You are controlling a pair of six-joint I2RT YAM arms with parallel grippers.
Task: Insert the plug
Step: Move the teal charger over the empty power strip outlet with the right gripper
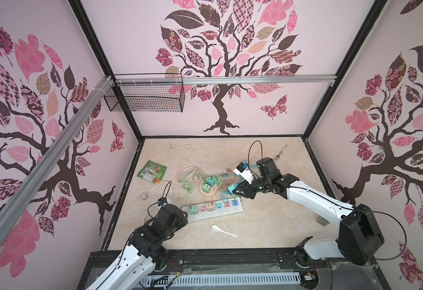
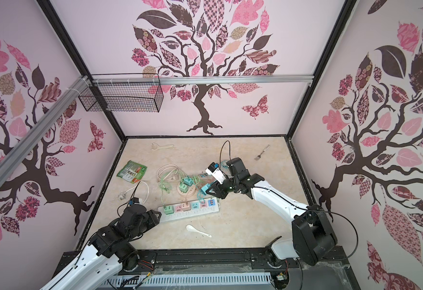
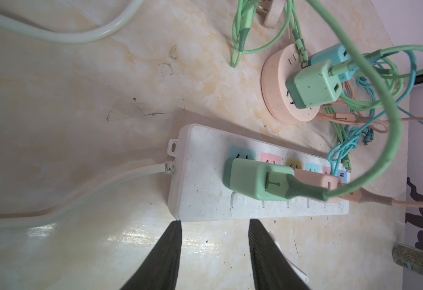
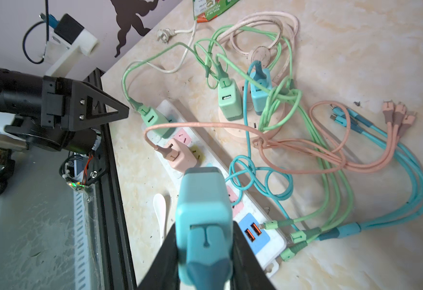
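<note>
A light-blue plug point(image 4: 202, 208) with its blue cable is clamped between my right gripper's point(image 4: 204, 226) fingers. In both top views it hangs above the right half of the white power strip point(image 1: 205, 216) point(image 2: 180, 215), clear of it. A green plug point(image 3: 250, 180) and a pink plug point(image 3: 315, 183) sit in the strip point(image 3: 200, 175). Beyond them the strip's coloured sockets show bare. My left gripper point(image 3: 214, 221) hovers low at the strip's left end point(image 1: 184, 216), jaws apart with nothing between them.
A round pink socket base point(image 1: 206, 190) holding a green and a blue charger stands behind the strip amid tangled cables point(image 4: 330, 150). A white spoon point(image 1: 221, 230) lies in front. A green packet point(image 1: 152, 171), a peeler point(image 1: 179, 146) and a fork point(image 1: 280, 152) lie further back.
</note>
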